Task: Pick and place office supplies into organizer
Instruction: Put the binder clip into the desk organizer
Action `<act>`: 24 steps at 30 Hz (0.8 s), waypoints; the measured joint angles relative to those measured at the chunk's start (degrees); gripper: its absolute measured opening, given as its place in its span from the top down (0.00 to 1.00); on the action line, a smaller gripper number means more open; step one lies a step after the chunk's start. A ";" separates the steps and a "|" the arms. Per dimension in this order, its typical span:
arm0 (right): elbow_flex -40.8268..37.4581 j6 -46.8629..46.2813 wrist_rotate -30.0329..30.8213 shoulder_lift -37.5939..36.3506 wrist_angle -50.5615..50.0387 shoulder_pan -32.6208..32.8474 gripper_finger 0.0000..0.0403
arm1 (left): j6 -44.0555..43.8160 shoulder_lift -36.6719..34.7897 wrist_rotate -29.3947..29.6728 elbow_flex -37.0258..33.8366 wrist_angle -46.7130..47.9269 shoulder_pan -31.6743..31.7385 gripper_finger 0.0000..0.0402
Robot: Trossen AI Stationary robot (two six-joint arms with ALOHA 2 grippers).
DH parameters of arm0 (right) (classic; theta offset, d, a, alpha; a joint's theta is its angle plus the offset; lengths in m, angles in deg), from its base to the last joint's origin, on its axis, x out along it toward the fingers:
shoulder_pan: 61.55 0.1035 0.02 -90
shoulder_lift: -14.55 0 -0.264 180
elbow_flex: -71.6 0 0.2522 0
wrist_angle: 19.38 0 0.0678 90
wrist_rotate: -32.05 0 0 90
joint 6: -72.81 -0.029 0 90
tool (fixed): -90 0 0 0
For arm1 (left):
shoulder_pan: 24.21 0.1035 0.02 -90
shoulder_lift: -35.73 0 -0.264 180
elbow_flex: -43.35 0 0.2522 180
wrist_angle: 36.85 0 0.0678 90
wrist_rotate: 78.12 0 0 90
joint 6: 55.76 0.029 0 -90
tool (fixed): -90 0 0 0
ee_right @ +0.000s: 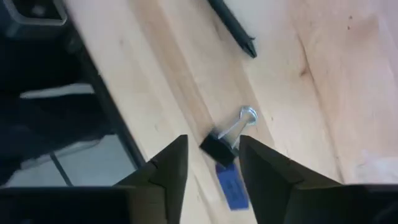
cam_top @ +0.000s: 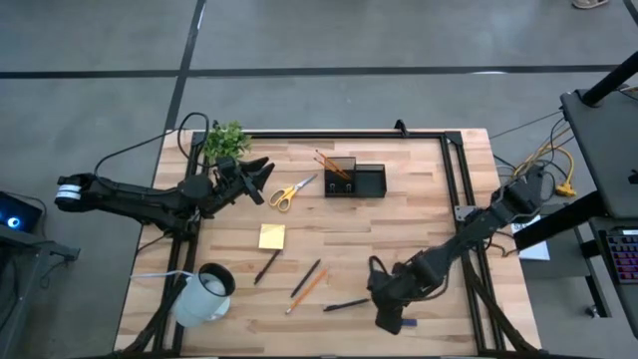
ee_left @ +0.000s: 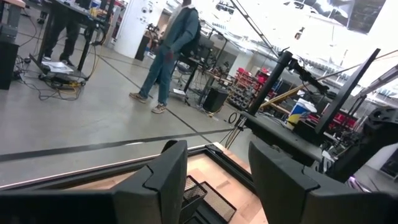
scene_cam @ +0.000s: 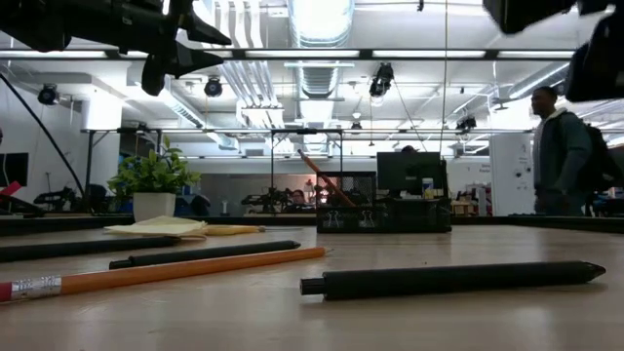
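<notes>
The right gripper (ee_right: 212,163) is hovering, fingers spread, over a small black binder clip (ee_right: 225,142) lying on the wooden desk (cam_top: 419,199); the left gripper (ee_left: 214,177), fingers parted, is holding nothing.

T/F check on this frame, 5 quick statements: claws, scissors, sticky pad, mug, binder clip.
1. The right claw hovers open over a binder clip on the table. True.
2. The scissors already sit inside the organizer. False: they lie on the table beside it, on the plant's side.
3. The left claw grips a pencil. False: it is open and empty, raised near the plant.
4. The yellow sticky pad lies flat on the table, outside the organizer. True.
5. The white mug stands upright. False: it lies tipped on its side near the table's edge.
</notes>
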 joint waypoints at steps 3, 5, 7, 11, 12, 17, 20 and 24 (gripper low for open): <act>-0.09 -4.23 -0.05 1.87 -0.10 -0.46 0.58 | 0.10 0.00 0.00 0.02 0.00 0.00 0.61; -0.48 -7.03 -0.17 2.64 -0.05 -0.51 0.55 | 0.15 0.00 -0.01 0.01 0.03 0.00 0.61; -0.73 -9.25 -0.19 3.42 0.11 -0.52 0.52 | 0.21 0.04 -0.01 0.02 0.10 -0.02 0.61; -1.08 -13.00 -0.63 4.69 1.32 -0.48 0.50 | 0.22 0.09 0.00 0.01 0.11 0.00 0.61; -1.15 -13.79 -0.66 4.86 1.95 -0.46 0.50 | 0.24 0.09 -0.01 0.02 0.14 -0.02 0.61; -1.39 -18.16 -0.87 6.36 2.84 -0.43 0.50 | 0.23 0.09 -0.01 0.01 0.13 0.00 0.61; -1.60 -19.75 -2.30 7.43 3.08 -0.33 0.50 | 0.23 0.09 0.00 0.02 0.04 0.00 0.61; -1.49 -19.80 -4.37 9.02 3.54 -0.22 0.50 | 0.24 0.04 -0.02 0.02 -0.04 0.00 0.61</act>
